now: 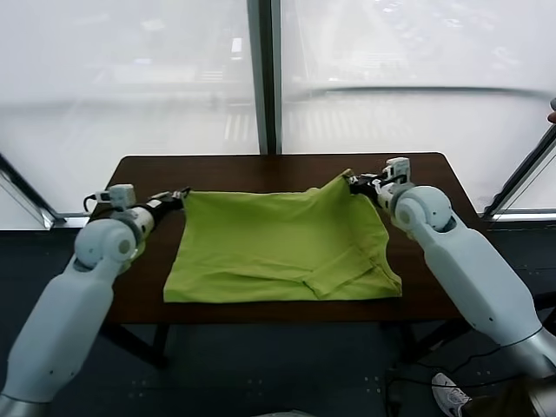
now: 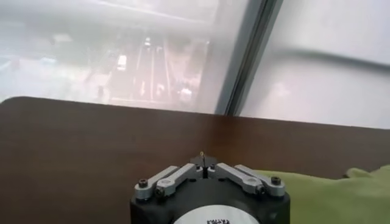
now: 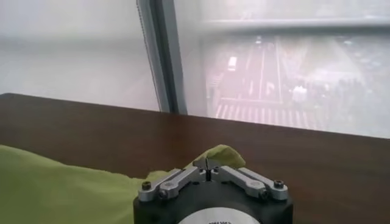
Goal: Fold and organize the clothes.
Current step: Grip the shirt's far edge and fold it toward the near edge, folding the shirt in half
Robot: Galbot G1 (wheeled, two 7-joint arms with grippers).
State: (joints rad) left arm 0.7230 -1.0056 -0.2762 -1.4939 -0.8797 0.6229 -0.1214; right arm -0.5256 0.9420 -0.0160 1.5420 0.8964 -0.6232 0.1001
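Lying spread on the bench [image 1: 139,300], the T-shirt [image 1: 278,248] is barely folded yet. The left gripper [image 1: 182,196] and right gripper [image 1: 354,182] each pinch a far corner.

Closed left pincer [image 2: 205,165] over brown table [image 2: 91,152], green T-shirt [image 2: 341,195] beside.

The T-shirt [image 1: 282,243] is thin, soft matt cloth, creased. Under it, the table [image 1: 261,169] looks like smooth dark wood with a faint sheen. Beside it, both arms [image 1: 61,313] wear glossy white plastic.
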